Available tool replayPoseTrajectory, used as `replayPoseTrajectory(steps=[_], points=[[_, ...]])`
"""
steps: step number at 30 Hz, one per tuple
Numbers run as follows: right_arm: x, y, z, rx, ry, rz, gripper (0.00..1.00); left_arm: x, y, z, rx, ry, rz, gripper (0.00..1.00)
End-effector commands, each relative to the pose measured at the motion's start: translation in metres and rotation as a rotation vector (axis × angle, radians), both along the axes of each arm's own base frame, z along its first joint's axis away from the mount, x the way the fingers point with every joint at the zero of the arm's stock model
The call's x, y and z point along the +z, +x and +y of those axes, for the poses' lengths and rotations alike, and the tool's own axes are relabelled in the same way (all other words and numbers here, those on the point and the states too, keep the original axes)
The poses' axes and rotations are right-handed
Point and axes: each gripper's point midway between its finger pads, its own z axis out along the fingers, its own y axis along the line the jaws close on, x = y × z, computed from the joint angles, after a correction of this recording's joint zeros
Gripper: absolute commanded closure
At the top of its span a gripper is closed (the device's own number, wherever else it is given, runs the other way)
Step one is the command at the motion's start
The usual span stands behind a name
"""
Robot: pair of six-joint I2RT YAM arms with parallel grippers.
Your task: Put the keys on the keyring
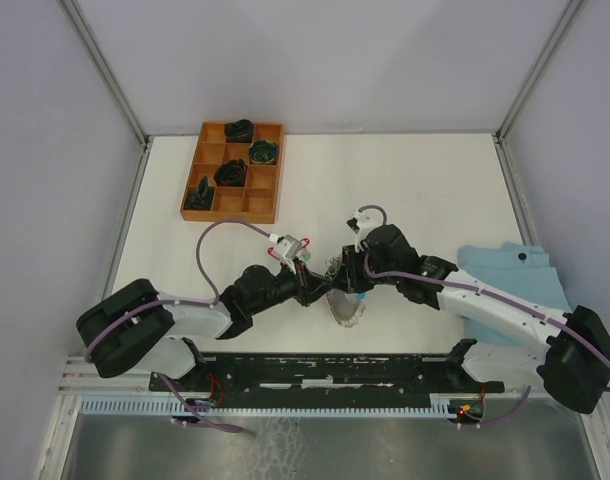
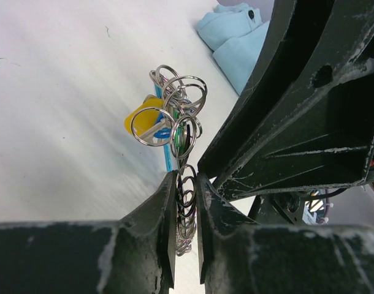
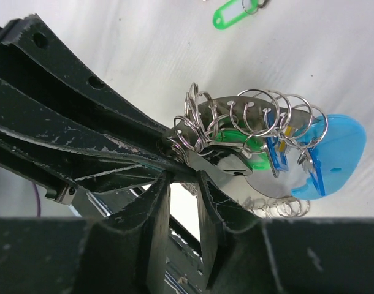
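Our left gripper (image 2: 187,179) is pinched narrow on the keyring (image 2: 178,125), we judge to steady its coil. Our right gripper (image 3: 184,177) stands partly open just under the loop, gripping the keyring; a green-tagged key (image 3: 233,13) lies beyond its fingertips.

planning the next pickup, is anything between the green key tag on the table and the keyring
Nothing visible. In the right wrist view the green key tag lies on the table, with only table surface between it and the keyring.
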Motion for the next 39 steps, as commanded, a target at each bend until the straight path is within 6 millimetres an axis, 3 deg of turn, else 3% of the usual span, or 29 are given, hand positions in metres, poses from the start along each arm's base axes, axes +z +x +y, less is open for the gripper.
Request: replayPoseTrajectory(steps=[1, 12, 16, 22, 25, 28, 32, 36, 39], points=[[0.028, 0.017, 0.016, -0.015, 0.155, -0.065, 0.68, 0.028, -0.008, -0.003, -0.047, -0.081, -0.099, 0.77], [0.028, 0.024, 0.011, 0.005, 0.165, -0.044, 0.61, 0.021, -0.008, 0.006, -0.054, -0.134, -0.080, 0.61], [0.021, 0.026, 0.005, -0.009, 0.125, -0.027, 0.60, 0.017, -0.006, 0.006, -0.062, -0.135, -0.068, 0.63], [0.009, 0.023, -0.004, 0.018, 0.025, 0.007, 0.60, 0.007, 0.004, 0.010, -0.034, -0.131, -0.045, 0.79], [0.003, 0.023, -0.013, 0.038, -0.048, 0.009, 0.59, -0.001, 0.010, 0.013, -0.009, -0.118, -0.018, 0.79], [-0.004, 0.020, -0.016, 0.076, -0.110, 0.037, 0.58, -0.010, 0.012, 0.020, 0.021, -0.097, 0.025, 0.71], [-0.019, 0.009, -0.009, 0.125, -0.128, 0.134, 0.58, -0.024, 0.010, 0.037, 0.079, -0.050, 0.078, 0.62], [-0.034, -0.003, 0.010, 0.174, -0.131, 0.183, 0.57, -0.040, 0.006, 0.054, 0.126, 0.054, 0.119, 0.60], [-0.047, -0.005, 0.014, 0.182, -0.211, 0.179, 0.57, -0.048, 0.003, 0.064, 0.148, 0.123, 0.148, 0.59]])
